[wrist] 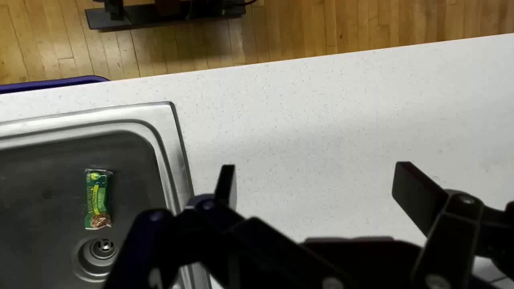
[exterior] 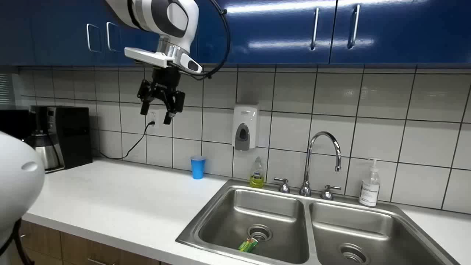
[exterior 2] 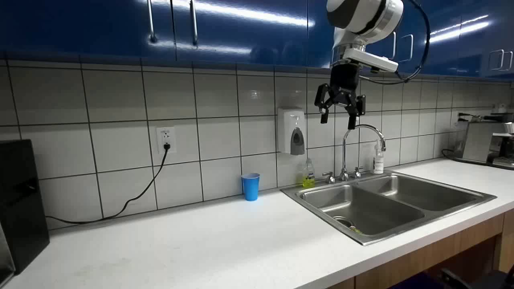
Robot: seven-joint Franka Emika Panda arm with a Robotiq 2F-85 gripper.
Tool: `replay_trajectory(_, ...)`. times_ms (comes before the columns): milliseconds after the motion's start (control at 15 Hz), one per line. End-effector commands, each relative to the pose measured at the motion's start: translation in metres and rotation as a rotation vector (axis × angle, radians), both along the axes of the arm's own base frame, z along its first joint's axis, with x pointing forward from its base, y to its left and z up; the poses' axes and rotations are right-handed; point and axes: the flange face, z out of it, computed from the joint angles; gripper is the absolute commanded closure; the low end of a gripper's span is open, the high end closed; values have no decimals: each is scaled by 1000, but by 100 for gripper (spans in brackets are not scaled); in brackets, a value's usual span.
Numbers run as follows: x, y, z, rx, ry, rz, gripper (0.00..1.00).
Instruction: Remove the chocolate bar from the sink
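Observation:
The chocolate bar is a small green packet [wrist: 97,198] lying flat in a basin of the steel sink [wrist: 160,116], beside the round drain. In an exterior view the bar [exterior: 248,244] lies in the basin nearer the blue cup, in the double sink [exterior: 310,228]. It is mostly hidden by the sink wall in an exterior view [exterior 2: 355,230]. My gripper [exterior: 156,115] hangs high above the counter, well above the sink's level. In the wrist view the gripper [wrist: 315,180] is wide open and empty, over white counter, with the bar to its left.
A blue cup [exterior: 197,168] stands on the counter by the wall. The chrome faucet [exterior: 307,173], a dish soap bottle [exterior: 257,177] and a pump bottle [exterior: 369,189] stand along the sink's back. A wall dispenser [exterior: 245,127] and blue cabinets [exterior: 265,33] are above.

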Motion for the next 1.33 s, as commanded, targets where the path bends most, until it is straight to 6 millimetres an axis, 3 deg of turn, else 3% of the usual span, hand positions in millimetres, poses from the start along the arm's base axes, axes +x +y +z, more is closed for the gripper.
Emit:
replay_trajectory(0, 0, 0, 0, 0, 1, 0, 0)
replay_trajectory(333, -2, 0, 4, -158, -11, -27, 0)
replay_trajectory(667, 2, 0, -1, -149, -64, -66, 0)
replay_trajectory(1267, -5, -35, -51, -145, -54, -205, 0)
